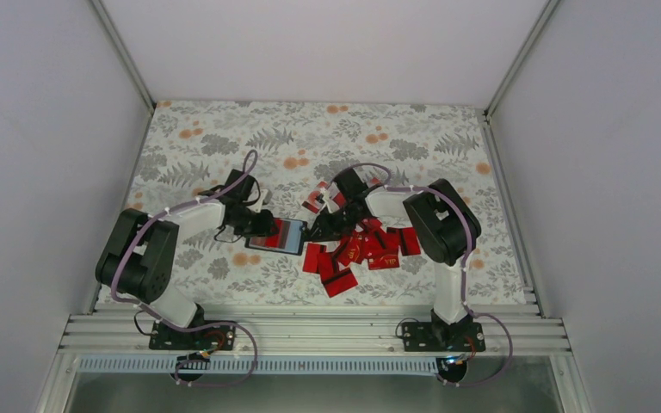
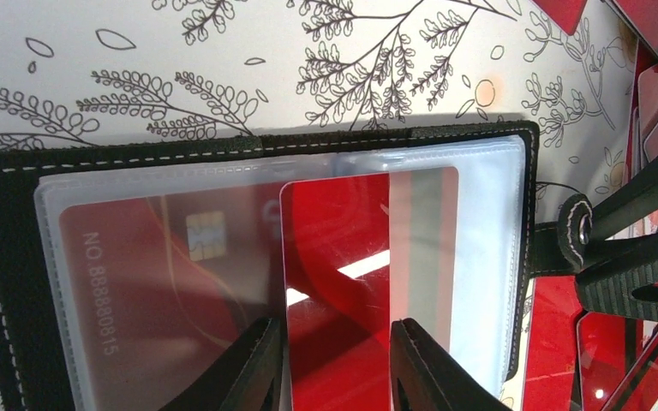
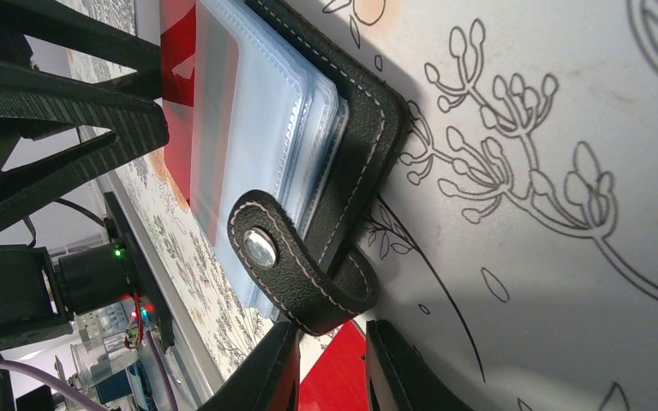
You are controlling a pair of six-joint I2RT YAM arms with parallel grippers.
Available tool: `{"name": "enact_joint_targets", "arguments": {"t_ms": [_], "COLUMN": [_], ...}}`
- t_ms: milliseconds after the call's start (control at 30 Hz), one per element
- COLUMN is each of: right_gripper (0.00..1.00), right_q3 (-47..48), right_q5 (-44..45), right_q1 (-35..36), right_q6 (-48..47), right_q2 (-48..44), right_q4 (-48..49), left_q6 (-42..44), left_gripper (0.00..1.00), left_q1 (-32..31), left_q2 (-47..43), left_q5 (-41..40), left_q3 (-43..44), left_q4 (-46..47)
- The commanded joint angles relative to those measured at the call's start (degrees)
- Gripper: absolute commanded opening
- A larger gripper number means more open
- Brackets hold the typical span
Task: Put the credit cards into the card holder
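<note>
Two red cards are seen in the black holder's clear sleeves; left gripper is part open over one, right gripper grips the snap tab.

The white worktop with grey fern and orange flower print carries an open black stitched card holder (clear sleeves showing) beside scattered flat red plastic cards.

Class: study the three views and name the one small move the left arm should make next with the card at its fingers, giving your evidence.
Probably push the red card further into the clear sleeve of the card holder. The left fingers stand apart over it, part of it lies outside the sleeve, and the right gripper steadies the snap tab.
</note>
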Motion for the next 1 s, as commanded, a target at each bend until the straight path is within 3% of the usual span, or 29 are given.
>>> {"name": "enact_joint_targets", "arguments": {"t_ms": [0,567,967], "right_gripper": [0.21,0.2,0.2], "right_q3": [1.26,9.96,12.4], "right_q5": [2.83,2.85,1.25], "right_q1": [0.44,0.44,0.48], "right_q6": [0.23,-0.43,-0.97], "right_q2": [1.52,5.93,7.92], "right_q4": [0.73,-2.32,-2.79], "left_q6": [-0.73,-13.96,-16.6], "left_gripper": [0.32,0.28,0.27], "left_q1": [-0.8,-2.0,-2.4], "left_q2": [-0.43,-2.24,-3.24], "left_q5": [-0.63,2.01,-1.7], "left_q3": [0.27,-4.14,-4.42], "left_q4": [-1.13,3.15,3.65]}}
